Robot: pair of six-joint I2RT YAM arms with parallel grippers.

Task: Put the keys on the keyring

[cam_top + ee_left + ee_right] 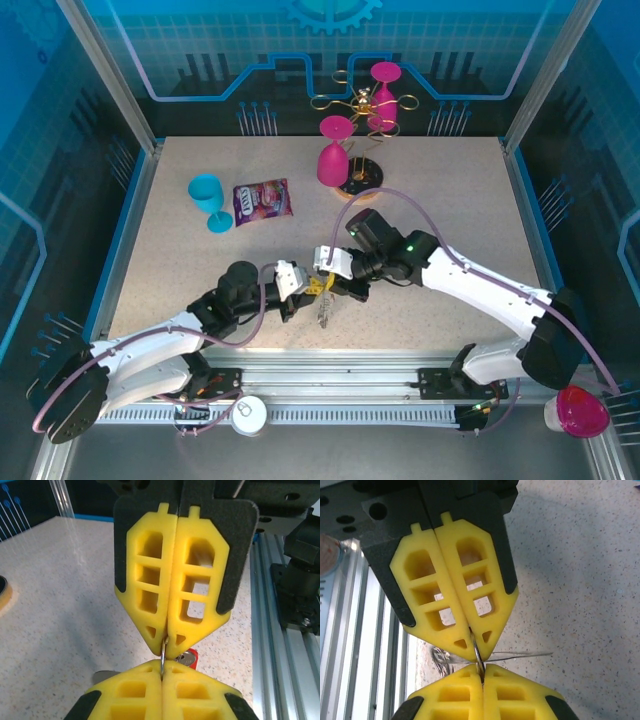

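My left gripper [309, 289] and right gripper [326, 279] meet tip to tip above the table's front middle. Both are shut on the same thin wire ring [163, 655] of the keyring [323, 312], which hangs below them. In the left wrist view my left gripper [162, 674] pinches the ring from below and the right arm's yellow fingers [197, 580] from above. The key [190, 658], red-headed, shows just behind the ring. In the right wrist view my right gripper [481, 676] holds the ring [477, 652]. The grey loop's thin edge [525, 655] and small rings [440, 658] lie behind it.
A blue cup [208, 200] stands upright at the back left beside a purple snack bag [262, 200]. A pink glass [335, 152] stands by the gold wire rack [352, 103], which carries another pink glass [385, 95]. The aluminium rail [340, 385] runs along the front edge.
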